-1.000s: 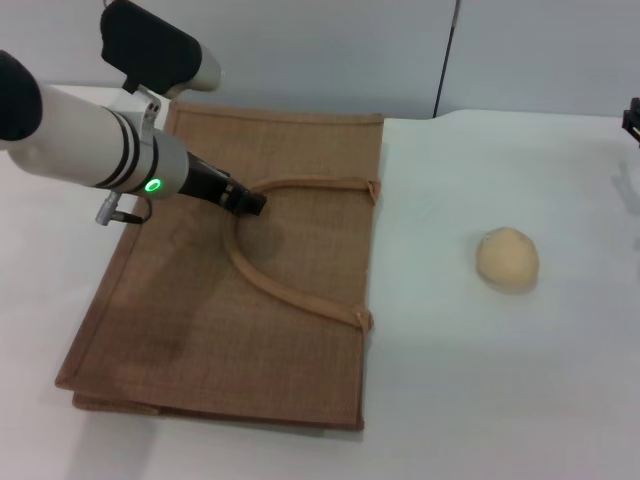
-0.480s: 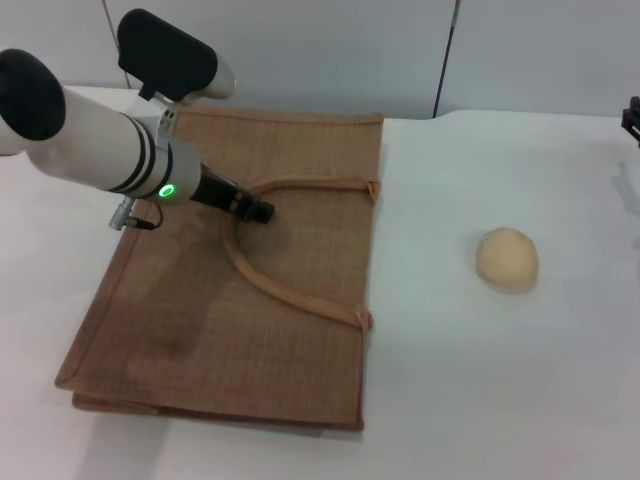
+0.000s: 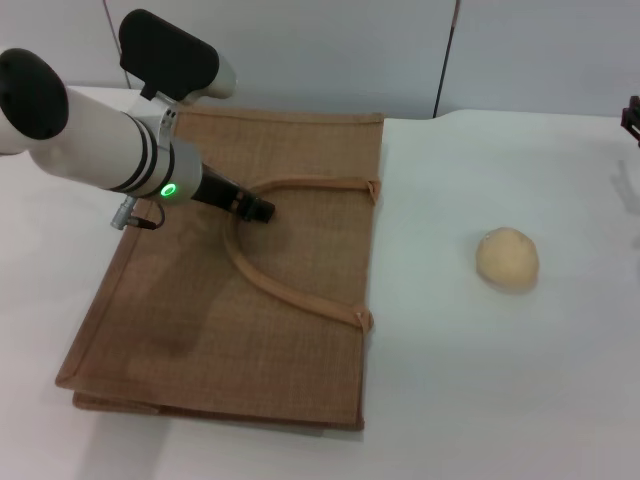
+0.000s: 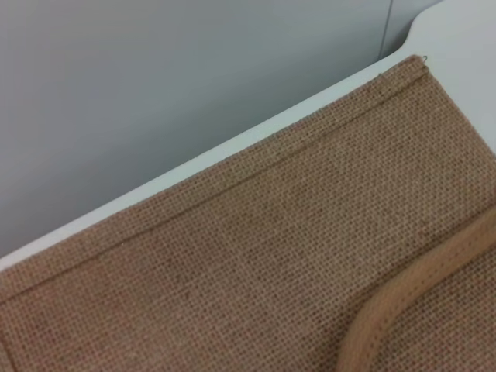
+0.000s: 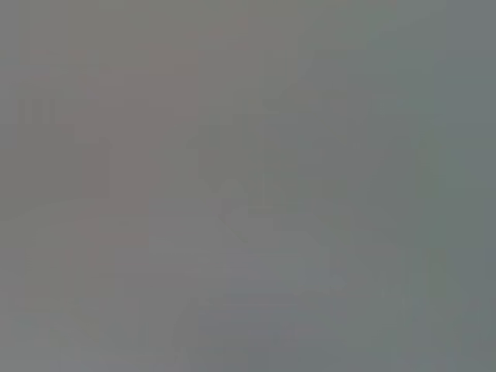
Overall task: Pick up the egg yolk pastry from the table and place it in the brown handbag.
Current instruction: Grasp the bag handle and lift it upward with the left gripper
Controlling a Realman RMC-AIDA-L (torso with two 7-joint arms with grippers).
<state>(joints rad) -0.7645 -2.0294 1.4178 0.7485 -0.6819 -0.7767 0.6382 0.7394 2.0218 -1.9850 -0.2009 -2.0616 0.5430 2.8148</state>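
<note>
The egg yolk pastry [image 3: 507, 258], a small pale beige ball, lies on the white table [image 3: 480, 390] to the right of the brown handbag [image 3: 200, 330]. The handbag lies flat, its arched tan handle [image 3: 285, 290] resting on top. My left gripper [image 3: 256, 209] is low over the bag, its dark tip at the upper left part of the handle's arch. The left wrist view shows the bag's woven cloth [image 4: 232, 263] and a piece of the handle [image 4: 411, 302]. Only a dark bit of my right arm [image 3: 633, 120] shows at the far right edge, well away from the pastry.
A grey wall with a dark vertical seam [image 3: 446, 50] stands behind the table's far edge. The right wrist view shows only plain grey.
My left arm has shifted slightly right along the bag's handle over the last second, then held still. The pastry and the bag have not moved.
</note>
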